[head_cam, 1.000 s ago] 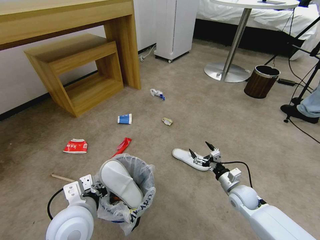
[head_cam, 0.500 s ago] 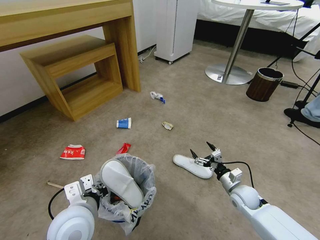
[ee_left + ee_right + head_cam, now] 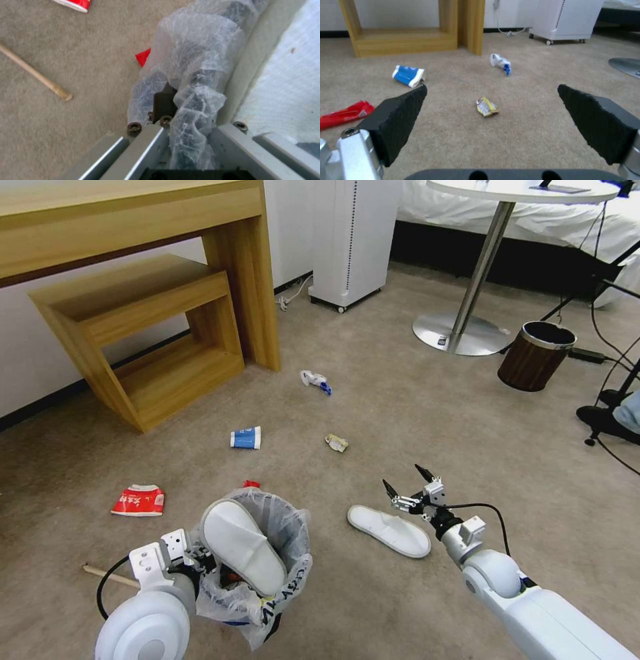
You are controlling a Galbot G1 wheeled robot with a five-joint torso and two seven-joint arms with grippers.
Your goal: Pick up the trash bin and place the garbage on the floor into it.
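Slipper (image 3: pixel 390 530) lies flat on the beige carpet floor (image 3: pixel 400 400), long axis running from near-right to far-left, just beneath the right tool (image 3: pixel 408 488), whose black pads (image 3: pixel 400 112) spread wide apart above it. Another slipper (image 3: pixel 243 547) stands tilted inside the trash bin (image 3: pixel 267 567), sole down, heel toward the rim. The left tool (image 3: pixel 200 563) clamps the bag-lined rim. Scattered beyond: red-white carton (image 3: pixel 138 501), blue-white packet (image 3: pixel 246 437), crushed bottle (image 3: pixel 315 380), wooden stick (image 3: pixel 110 577).
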